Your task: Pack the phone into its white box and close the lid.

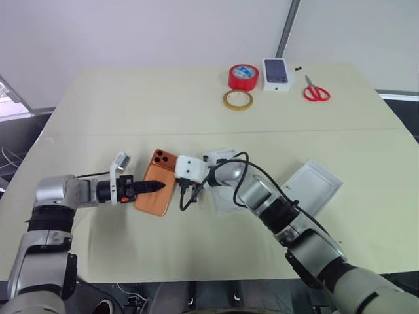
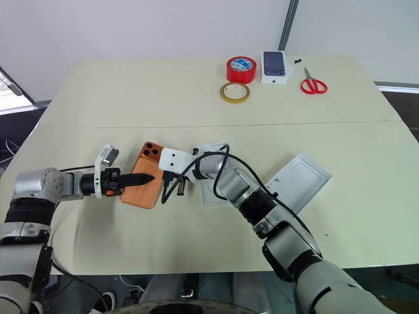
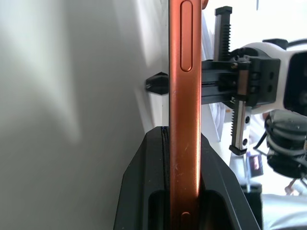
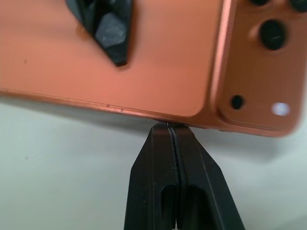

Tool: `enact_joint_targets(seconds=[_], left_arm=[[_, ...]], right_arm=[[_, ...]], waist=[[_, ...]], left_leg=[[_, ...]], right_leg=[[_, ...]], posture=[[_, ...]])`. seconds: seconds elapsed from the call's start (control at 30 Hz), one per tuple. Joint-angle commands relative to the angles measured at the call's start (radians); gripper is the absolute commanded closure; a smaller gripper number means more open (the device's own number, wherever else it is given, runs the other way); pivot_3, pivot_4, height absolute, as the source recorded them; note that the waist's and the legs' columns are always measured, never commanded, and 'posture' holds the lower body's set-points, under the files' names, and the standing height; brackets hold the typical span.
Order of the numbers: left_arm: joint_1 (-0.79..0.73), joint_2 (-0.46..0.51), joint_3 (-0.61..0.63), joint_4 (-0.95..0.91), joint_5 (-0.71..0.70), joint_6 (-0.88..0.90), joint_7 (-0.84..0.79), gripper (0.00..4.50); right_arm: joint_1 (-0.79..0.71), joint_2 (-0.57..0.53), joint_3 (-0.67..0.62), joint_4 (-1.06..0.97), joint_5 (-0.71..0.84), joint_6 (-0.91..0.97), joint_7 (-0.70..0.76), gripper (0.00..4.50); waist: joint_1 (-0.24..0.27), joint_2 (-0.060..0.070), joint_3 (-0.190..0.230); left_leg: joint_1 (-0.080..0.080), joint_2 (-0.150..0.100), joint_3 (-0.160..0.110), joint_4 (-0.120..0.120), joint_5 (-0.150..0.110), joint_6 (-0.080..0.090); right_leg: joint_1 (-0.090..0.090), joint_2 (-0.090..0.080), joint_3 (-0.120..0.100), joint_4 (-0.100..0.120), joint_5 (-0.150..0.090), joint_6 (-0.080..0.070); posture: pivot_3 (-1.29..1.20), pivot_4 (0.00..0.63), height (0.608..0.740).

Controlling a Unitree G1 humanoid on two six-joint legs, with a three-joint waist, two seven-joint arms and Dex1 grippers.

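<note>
Closest up: black fingers of the right tool [image 4: 169, 125], pressed fully together with nothing between them, tips butting against the long edge of the phone [image 4: 168, 72] right beside the camera bump. Looks like a backstop, so no sliding away across the counter [image 1: 196, 248] during the pinch from the other side.

Over on the opposite long edge, left tool [image 1: 147, 188] nearly closed and clamped on the phone. One finger over the orange back, the other underneath, thin body sandwiched snugly between. Seems a decent bite, reaching well in past the rim.

Phone itself: camera side up, towards the front middle of the counter, lying flat or barely lifted, can't tell which. Not in the white box [image 2: 211, 150] yet. Guessing at that one: white cardboard peeking out from behind the right arm, just beside the phone, mostly hidden. Another white rectangle [image 2: 302, 178] lying well off to the right, lid or just a card insert, hard to call from here.

Way at the back, well apart from all this: red tape roll [image 1: 243, 76], tan tape roll [image 1: 237, 99], scissors [image 1: 316, 91], small box with a phone picture [image 1: 276, 73]. Not part of the job.

Judging by all that, pickup stage only, packing and closing both not yet done. Probably needs the right tool out of the way before carrying the phone over to the box.
</note>
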Motion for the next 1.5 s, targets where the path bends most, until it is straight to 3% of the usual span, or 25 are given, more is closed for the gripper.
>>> enact_joint_targets(seconds=[0.03, 0.07, 0.1, 0.13, 0.3, 0.5, 0.6, 1.0, 1.13, 1.4, 1.5], left_arm=[[0.034, -0.038, 0.071, 0.011, -0.049, 0.097, 0.075, 4.48], [0.034, -0.063, 0.131, 0.005, -0.079, 0.124, 0.108, 4.48], [0.036, -0.083, 0.176, -0.004, -0.1, 0.145, 0.135, 4.5], [0.033, -0.103, 0.219, -0.01, -0.117, 0.169, 0.163, 4.5], [0.044, -0.235, 0.423, -0.137, -0.195, 0.239, 0.333, 4.5], [0.073, -0.338, 0.503, -0.277, -0.246, 0.269, 0.469, 4.5], [0.076, -0.364, 0.506, -0.318, -0.263, 0.273, 0.505, 4.5], [0.08, -0.384, 0.482, -0.345, -0.283, 0.254, 0.572, 4.5], [0.081, -0.391, 0.488, -0.361, -0.299, 0.267, 0.588, 4.5], [0.081, -0.398, 0.49, -0.37, -0.328, 0.278, 0.617, 4.5], [0.077, -0.407, 0.492, -0.374, -0.334, 0.287, 0.631, 4.5]], right_arm=[[0.007, -0.001, -0.123, -0.131, 0.144, 0.033, 0.064, 4.5], [0.019, -0.009, -0.182, -0.184, 0.232, 0.092, 0.11, 4.5], [0.027, -0.016, -0.223, -0.223, 0.293, 0.137, 0.139, 3.97], [0.037, -0.022, -0.262, -0.262, 0.353, 0.164, 0.163, 3.75], [0.177, -0.227, -0.292, -0.482, 0.408, 0.107, 0.29, 1.31], [0.369, -0.498, -0.303, -0.59, 0.389, -0.041, 0.417, 1.31], [0.433, -0.574, -0.298, -0.573, 0.351, -0.147, 0.433, 1.31], [0.456, -0.556, -0.255, -0.444, 0.248, -0.325, 0.351, 1.31], [0.461, -0.547, -0.258, -0.444, 0.25, -0.335, 0.337, 2.55], [0.463, -0.536, -0.252, -0.447, 0.258, -0.318, 0.327, 2.55], [0.466, -0.535, -0.247, -0.443, 0.252, -0.315, 0.327, 3.46]], waist=[[-0.001, 0.0, 0.0], [-0.001, 0.0, 0.0], [-0.001, 0.0, 0.0], [0.0, 0.0, 0.0], [0.011, -0.002, 0.0], [0.006, -0.005, 0.002], [0.004, -0.006, 0.003], [0.011, -0.009, 0.005], [0.01, -0.009, 0.005], [0.009, -0.009, 0.005], [0.01, -0.009, 0.005]], left_leg=[[0.0, 0.0, 0.0, 0.0, 0.0, 0.0], [0.0, 0.0, 0.0, 0.0, 0.0, 0.0], [0.0, 0.0, 0.0, 0.0, 0.0, 0.0], [0.0, 0.0, 0.0, 0.0, 0.0, 0.0], [0.0, 0.0, 0.0, 0.001, -0.005, 0.008], [-0.002, -0.001, 0.0, 0.001, -0.005, 0.008], [-0.001, 0.001, 0.0, 0.0, -0.003, 0.005], [-0.001, 0.002, 0.0, 0.0, 0.001, -0.002], [-0.001, 0.002, 0.0, 0.0, 0.001, -0.002], [-0.001, 0.002, 0.0, 0.0, 0.001, -0.002], [-0.001, 0.002, 0.0, 0.0, 0.001, -0.002]], right_leg=[[0.0, 0.0, 0.0, 0.0, 0.0, 0.0], [0.0, 0.0, 0.0, 0.0, 0.0, 0.0], [0.0, 0.0, 0.0, 0.0, 0.0, 0.0], [0.0, 0.0, 0.0, 0.0, 0.0, 0.0], [0.001, 0.0, 0.0, -0.001, 0.0, 0.0], [0.0, -0.001, 0.0, -0.004, 0.0, 0.0], [0.001, 0.0, 0.0, -0.004, 0.0, 0.0], [0.001, 0.001, 0.0, -0.004, 0.0, 0.0], [0.001, 0.001, 0.0, -0.004, 0.0, 0.0], [0.001, 0.001, 0.0, -0.004, 0.0, 0.0], [0.001, 0.001, 0.0, -0.004, 0.0, 0.0]], posture=[[0.0, 0.15, 0.74], [0.0, 0.15, 0.74], [0.0, 0.15, 0.74], [0.0, 0.15, 0.74], [0.0, 0.15, 0.74], [0.0, 0.15, 0.74], [0.0, 0.15, 0.74], [0.0, 0.15, 0.74], [0.0, 0.15, 0.74], [0.0, 0.15, 0.74], [0.0, 0.15, 0.74]])
